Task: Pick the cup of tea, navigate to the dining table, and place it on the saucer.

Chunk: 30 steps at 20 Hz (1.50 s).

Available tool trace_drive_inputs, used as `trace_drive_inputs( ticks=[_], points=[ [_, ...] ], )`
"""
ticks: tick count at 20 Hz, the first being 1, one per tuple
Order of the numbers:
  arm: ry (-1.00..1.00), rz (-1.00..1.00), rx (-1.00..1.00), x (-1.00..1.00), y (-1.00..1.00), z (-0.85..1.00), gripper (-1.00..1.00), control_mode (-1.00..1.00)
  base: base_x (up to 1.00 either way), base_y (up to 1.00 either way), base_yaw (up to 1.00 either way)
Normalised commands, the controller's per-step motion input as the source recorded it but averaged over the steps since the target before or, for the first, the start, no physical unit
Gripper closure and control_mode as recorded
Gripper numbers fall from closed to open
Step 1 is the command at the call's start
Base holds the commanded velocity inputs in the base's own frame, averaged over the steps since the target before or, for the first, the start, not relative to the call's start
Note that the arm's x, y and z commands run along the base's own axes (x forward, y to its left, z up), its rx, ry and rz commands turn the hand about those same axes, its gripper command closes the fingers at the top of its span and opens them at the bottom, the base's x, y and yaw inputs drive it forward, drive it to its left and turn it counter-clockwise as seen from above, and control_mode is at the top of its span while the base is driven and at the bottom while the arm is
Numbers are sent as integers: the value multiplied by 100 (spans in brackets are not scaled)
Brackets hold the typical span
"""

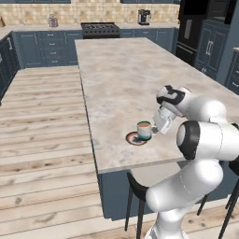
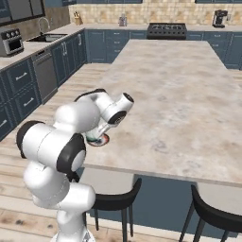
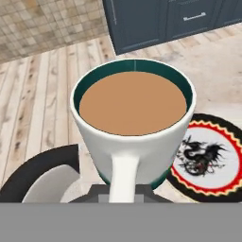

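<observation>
you have the cup of tea (image 1: 144,130) beside the saucer (image 1: 134,139), not yet over it, near the front edge of the dining table (image 1: 121,79); its base does not touch the dish yet; in the hand view the saucer (image 3: 208,158) sits off to one side of the cup (image 3: 133,123), so centring looks incomplete; the gripper (image 1: 156,128) meets the cup on its handle side, handle toward the camera, probably to keep the cup upright and the tea level; finger tips hidden, so pinching or released cannot be told; judged: final placing step, release not confirmed.
</observation>
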Motion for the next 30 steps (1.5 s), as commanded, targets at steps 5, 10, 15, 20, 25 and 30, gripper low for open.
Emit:
trace_drive_inputs(
  ticks=[5,10,15,20,25,30],
  points=[
    [-1,0,-1,43,1,-36,100,-100,0,0,0],
    [-6,0,-3,35,6,-35,100,-100,0,0,0],
    [-7,0,-2,30,2,-14,100,-100,0,0,0],
    [-8,0,-2,13,11,-24,100,-100,0,0,0],
    [-5,0,-2,0,15,-27,100,-100,0,0,0],
    [-1,0,0,17,2,-9,100,-100,0,0,0]
  ],
)
